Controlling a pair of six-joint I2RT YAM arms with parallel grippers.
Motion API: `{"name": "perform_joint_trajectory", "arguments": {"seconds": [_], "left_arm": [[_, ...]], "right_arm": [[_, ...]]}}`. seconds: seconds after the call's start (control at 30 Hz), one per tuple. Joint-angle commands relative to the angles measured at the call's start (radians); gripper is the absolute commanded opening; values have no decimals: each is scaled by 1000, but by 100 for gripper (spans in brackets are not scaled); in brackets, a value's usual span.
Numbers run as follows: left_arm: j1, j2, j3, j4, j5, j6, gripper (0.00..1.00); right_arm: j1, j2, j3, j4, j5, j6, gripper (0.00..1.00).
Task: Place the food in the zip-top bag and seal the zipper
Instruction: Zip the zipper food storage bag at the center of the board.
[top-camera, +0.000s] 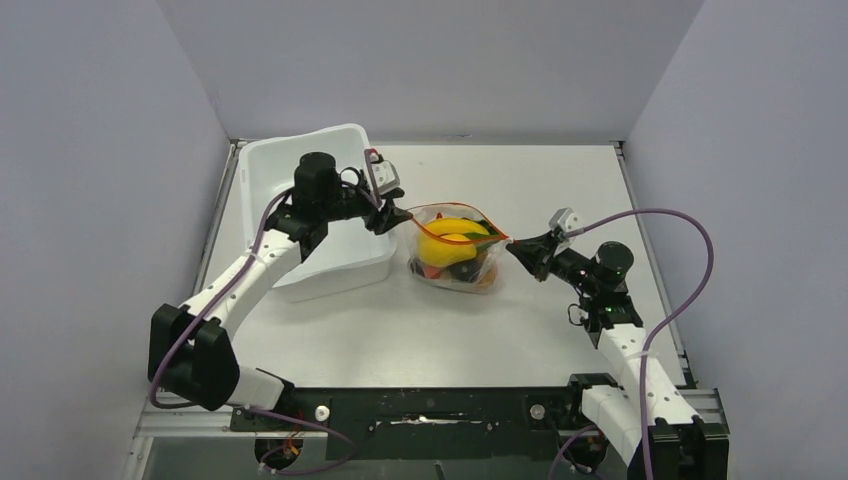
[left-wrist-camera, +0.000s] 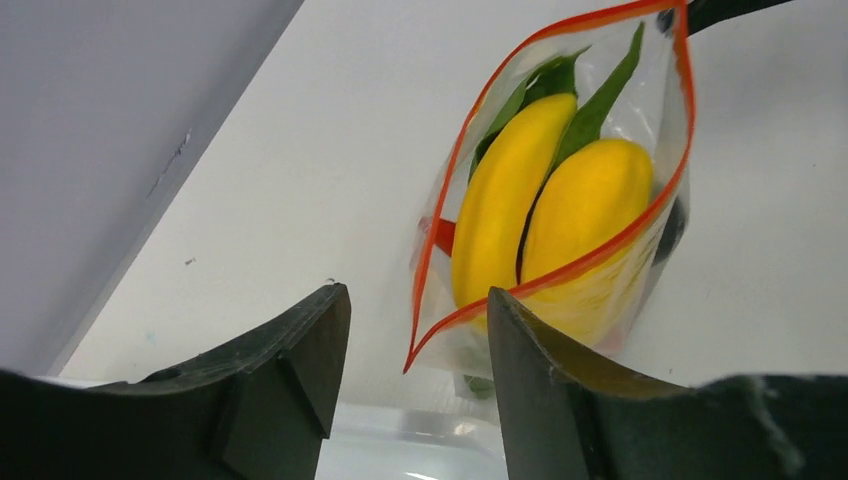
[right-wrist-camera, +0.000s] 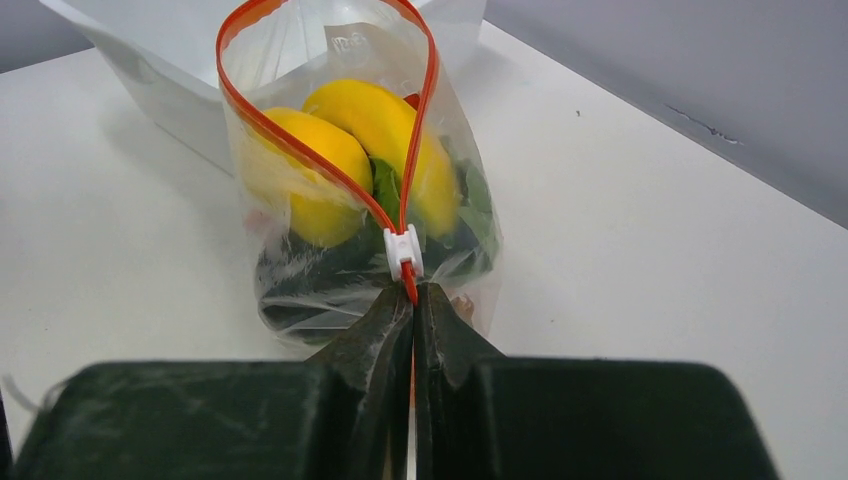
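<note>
Pinching tight, the right gripper (right-wrist-camera: 412, 300) has its two fingers pressed together on the end of the zipper (right-wrist-camera: 310, 152), right under the little white slider (right-wrist-camera: 403, 250). Just past those fingers, the zip-top bag (right-wrist-camera: 475, 230) sits on the desk (top-camera: 560, 180) in the middle of the top view. Its red strip spreads out into a big loop, so the mouth is wide open.

The left gripper (left-wrist-camera: 418, 300) has its fingers apart and holds nothing. The other corner of the bag's mouth shows in the gap between them, low in the middle of the left wrist view. It does not seem to touch either finger. This gripper hangs over the edge of the white tub (top-camera: 300, 180), which sits in the upper left of the top view, just beside the bag.

The food (right-wrist-camera: 375, 110) is inside the bag: two yellow pieces, green leaves and a bit of red. I see no food lying out on the desk. So the filling part looks done. The closing part is not done. I think the slider has to run all the way along the strip to the far corner.
</note>
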Motion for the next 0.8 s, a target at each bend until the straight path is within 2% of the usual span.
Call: {"name": "perform_joint_trajectory", "arguments": {"seconds": [0.0, 0.1, 0.27, 0.5, 0.77], "left_arm": [[-71, -84, 18, 52, 25, 76, 54], [-130, -94, 49, 9, -10, 135, 60], [-215, -68, 109, -16, 18, 192, 61], [-309, -2, 127, 47, 44, 194, 60], [-363, 71, 150, 101, 89, 167, 55]], "right_arm": [[-4, -25, 84, -57, -29, -56, 0], [-2, -17, 127, -135, -34, -82, 0], [6, -18, 151, -169, -62, -98, 0], [31, -44, 174, -228, -98, -154, 0], [88, -44, 186, -263, -76, -193, 0]]}}
